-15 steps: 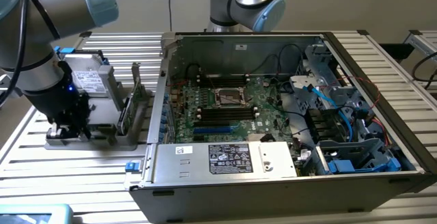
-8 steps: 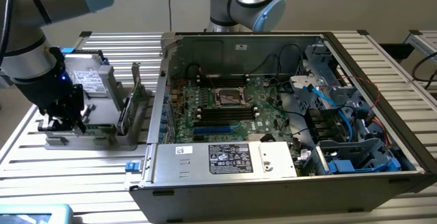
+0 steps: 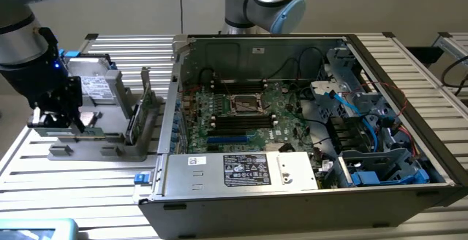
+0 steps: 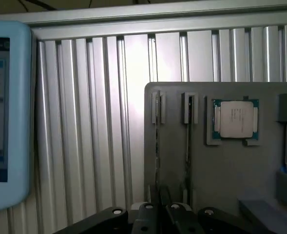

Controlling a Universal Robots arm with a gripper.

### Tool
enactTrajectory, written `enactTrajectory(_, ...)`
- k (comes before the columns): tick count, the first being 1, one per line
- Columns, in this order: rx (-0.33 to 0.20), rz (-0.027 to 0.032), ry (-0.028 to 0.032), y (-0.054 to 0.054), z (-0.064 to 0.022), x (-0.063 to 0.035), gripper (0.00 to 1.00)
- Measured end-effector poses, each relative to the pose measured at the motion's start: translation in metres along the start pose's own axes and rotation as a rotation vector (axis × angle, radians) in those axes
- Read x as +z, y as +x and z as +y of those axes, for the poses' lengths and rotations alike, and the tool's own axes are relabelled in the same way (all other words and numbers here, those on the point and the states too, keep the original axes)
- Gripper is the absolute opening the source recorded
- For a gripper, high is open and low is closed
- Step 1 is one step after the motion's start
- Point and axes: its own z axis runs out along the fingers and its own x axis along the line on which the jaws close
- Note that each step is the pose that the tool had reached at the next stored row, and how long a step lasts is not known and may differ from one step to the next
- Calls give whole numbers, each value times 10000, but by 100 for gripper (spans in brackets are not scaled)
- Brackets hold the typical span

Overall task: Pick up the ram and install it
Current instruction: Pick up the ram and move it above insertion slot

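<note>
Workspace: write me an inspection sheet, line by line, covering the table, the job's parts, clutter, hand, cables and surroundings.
Surface: ribbed metal table carrying a grey tray and an open computer case.
Job's things: ram held in the gripper, lifted out of its tray slot; a second stick in the next slot.
Clutter: processor chip in a tray recess; card upright on the tray.
Grippers: hand shut, low at the ram's slot; it grips the ram.
Cables: blue and black cables inside the case.
Surroundings: second arm beyond the case; light-blue tablet beside the tray.
</note>
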Motion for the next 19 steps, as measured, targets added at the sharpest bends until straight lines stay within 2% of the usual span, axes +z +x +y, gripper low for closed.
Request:
enactTrajectory(5,-45,-1,0,13,-38,-217,12)
enactTrajectory(13,-59,-55,-2,51,-208,-394,12)
enactTrajectory(19,-65,-183,-10,75,-318,-496,12)
